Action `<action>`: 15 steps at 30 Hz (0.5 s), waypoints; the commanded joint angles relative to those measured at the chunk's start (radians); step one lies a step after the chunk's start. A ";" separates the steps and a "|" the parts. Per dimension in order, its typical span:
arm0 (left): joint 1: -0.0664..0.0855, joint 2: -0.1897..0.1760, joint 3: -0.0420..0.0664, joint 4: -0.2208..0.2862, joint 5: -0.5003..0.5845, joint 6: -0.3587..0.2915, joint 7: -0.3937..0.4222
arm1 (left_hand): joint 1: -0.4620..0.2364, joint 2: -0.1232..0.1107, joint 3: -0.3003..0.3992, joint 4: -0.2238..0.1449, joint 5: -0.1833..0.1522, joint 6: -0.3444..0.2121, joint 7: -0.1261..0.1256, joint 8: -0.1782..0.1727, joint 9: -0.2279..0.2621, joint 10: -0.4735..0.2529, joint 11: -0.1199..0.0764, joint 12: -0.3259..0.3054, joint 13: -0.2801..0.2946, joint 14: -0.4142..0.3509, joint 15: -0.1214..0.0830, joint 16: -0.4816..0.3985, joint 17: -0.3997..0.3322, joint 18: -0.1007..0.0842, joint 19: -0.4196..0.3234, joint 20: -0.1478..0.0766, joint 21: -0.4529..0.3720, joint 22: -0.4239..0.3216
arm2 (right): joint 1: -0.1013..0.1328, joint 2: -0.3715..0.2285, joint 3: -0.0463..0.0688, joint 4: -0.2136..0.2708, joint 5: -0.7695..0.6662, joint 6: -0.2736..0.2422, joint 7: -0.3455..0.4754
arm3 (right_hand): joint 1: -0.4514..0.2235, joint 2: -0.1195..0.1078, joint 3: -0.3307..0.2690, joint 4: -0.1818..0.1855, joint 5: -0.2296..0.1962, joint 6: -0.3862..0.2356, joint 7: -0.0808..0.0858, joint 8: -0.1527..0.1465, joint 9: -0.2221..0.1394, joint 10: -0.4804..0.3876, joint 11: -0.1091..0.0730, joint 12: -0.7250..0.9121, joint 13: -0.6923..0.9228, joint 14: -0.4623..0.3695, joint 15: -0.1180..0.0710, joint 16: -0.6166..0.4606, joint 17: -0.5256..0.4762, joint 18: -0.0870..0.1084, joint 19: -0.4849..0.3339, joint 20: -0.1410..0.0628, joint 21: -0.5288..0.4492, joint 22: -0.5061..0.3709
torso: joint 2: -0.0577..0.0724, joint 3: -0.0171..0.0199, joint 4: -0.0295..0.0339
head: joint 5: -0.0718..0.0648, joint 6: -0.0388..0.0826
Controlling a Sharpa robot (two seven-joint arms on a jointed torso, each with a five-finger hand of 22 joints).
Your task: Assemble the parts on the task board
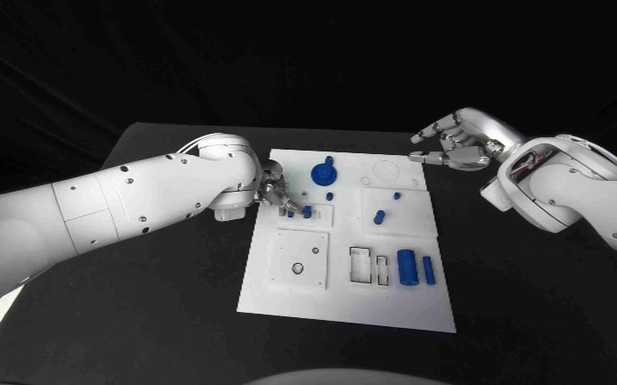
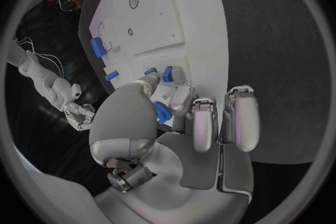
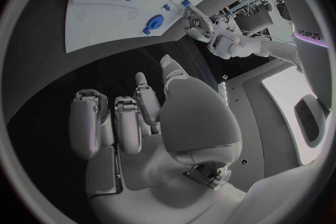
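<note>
The white task board (image 1: 347, 309) lies in the middle of the black table. My left hand (image 1: 271, 191) hangs over the board's left edge beside a small raised block (image 1: 316, 220). In the left wrist view a small blue part (image 2: 162, 113) sits pinched between the thumb and a finger (image 2: 181, 99), close to a blue peg (image 2: 167, 73) standing in the block. My right hand (image 1: 453, 144) hovers off the board's far right corner, fingers apart and holding nothing. A blue round knob (image 1: 324, 172), a short cylinder (image 1: 380, 217), a thick cylinder (image 1: 407, 266) and a slim bar (image 1: 428, 269) lie on the board.
A white square plate (image 1: 300, 260) with a small hole and a slotted frame (image 1: 369, 266) sit on the board's near half. Black table surface (image 1: 168, 314) stretches on both sides of the board. The right wrist view shows the knob (image 3: 154, 22) and my left hand (image 3: 199, 25) beyond it.
</note>
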State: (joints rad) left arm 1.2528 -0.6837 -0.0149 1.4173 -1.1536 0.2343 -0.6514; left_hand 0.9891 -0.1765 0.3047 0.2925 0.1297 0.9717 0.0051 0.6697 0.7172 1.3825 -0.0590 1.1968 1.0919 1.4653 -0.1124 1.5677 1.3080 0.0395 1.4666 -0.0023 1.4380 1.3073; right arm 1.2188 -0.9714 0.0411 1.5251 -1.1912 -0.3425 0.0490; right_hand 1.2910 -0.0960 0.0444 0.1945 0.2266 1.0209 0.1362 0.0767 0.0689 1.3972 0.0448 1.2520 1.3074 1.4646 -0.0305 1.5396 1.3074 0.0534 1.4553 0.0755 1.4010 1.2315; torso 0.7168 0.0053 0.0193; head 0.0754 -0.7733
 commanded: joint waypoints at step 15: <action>0.002 -0.061 0.005 0.034 0.409 -0.333 0.347 | 0.122 0.019 -0.072 0.003 0.006 -0.299 0.154 -0.099 -0.125 -0.490 0.141 -0.456 -0.474 -0.260 0.118 -0.725 -0.546 0.140 -0.277 0.108 -0.867 -0.740 | -0.001 0.003 0.000 -0.004 -0.004 0.011 0.002 | -0.002 0.006 -0.007 0.005 0.001 0.004 -0.003 0.005 -0.001 -0.006 0.003 -0.004 0.019 0.091 0.003 -0.006 0.201 0.014 -0.008 -0.002 -0.003 0.000 | 0.000 -0.0004 0.0004 | -0.008 0.001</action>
State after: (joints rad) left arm 1.2537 -0.7444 -0.0113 1.4481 -0.8645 0.0027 -0.4886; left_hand 1.1049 -0.1563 0.2290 0.2921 0.1345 0.6797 0.1568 0.5682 0.5957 0.8994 0.0812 0.7432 0.6235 1.2183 0.0044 0.8730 0.7920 0.1711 1.1904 0.0985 0.5861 0.5787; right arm 1.2187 -0.9692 0.0411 1.5209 -1.1910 -0.3423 0.0490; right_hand 1.2910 -0.0960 0.0402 0.1987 0.2266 1.0209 0.1362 0.0767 0.0689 1.3972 0.0448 1.2520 1.3074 1.4646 -0.0305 1.5396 1.3073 0.0534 1.4553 0.0755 1.4011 1.2315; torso 0.7169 0.0055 0.0192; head 0.0695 -0.7717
